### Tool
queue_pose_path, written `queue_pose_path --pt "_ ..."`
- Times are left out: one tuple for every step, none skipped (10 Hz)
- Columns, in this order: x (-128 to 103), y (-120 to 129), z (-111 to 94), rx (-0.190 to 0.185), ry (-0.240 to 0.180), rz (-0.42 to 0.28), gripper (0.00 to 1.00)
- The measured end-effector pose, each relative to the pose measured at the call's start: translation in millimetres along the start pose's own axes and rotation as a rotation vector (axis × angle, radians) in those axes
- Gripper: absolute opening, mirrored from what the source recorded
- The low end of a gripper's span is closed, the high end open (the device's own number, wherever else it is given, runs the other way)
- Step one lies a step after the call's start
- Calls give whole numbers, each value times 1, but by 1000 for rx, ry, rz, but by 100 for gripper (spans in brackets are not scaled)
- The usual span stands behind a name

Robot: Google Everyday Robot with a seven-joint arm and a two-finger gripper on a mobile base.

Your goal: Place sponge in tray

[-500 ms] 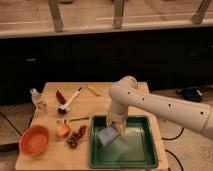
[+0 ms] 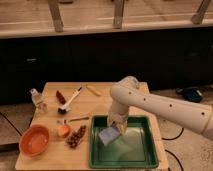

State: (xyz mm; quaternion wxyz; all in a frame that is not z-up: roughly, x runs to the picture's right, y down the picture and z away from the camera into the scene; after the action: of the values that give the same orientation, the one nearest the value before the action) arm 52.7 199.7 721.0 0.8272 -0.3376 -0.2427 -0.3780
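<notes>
The pale grey-blue sponge [image 2: 108,135] hangs tilted at the tip of my gripper [image 2: 115,129], over the left part of the dark-green tray [image 2: 148,159]. The gripper points down from the white arm [image 2: 165,107] that reaches in from the right, and it is shut on the sponge. The tray lies on the front right of the wooden table [image 2: 102,106]. I cannot tell whether the sponge touches the tray floor.
An orange bowl [image 2: 35,141] stands at the front left. A white-handled dish brush [image 2: 70,101], a small bottle [image 2: 36,99], a yellow item [image 2: 93,90], an orange fruit [image 2: 63,131] and a dark cluster [image 2: 76,137] lie left of the tray. A dark counter stands behind.
The gripper with the sponge is still in the same place over the tray. Nothing has moved.
</notes>
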Motion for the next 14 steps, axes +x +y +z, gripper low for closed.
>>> queue_pose_path --pt "1 1 0 1 0 -2 21" --pt "2 2 1 1 1 -5 21" --pt "2 3 1 1 1 -7 21" --pt "2 3 2 2 2 -9 21" --pt "3 4 1 3 2 -14 21" --pt "4 4 2 4 3 -19 21" --pt "4 5 2 4 2 -20 21" --pt "6 7 3 3 2 -25 21" --pt "6 9 3 2 2 -30 21" --pt "6 10 4 1 3 -31 21" --pt "7 11 3 2 3 -34 21" --pt "8 11 3 3 4 -38 21" --pt "8 11 4 4 4 -44 21" --pt "9 12 5 4 4 -46 21"
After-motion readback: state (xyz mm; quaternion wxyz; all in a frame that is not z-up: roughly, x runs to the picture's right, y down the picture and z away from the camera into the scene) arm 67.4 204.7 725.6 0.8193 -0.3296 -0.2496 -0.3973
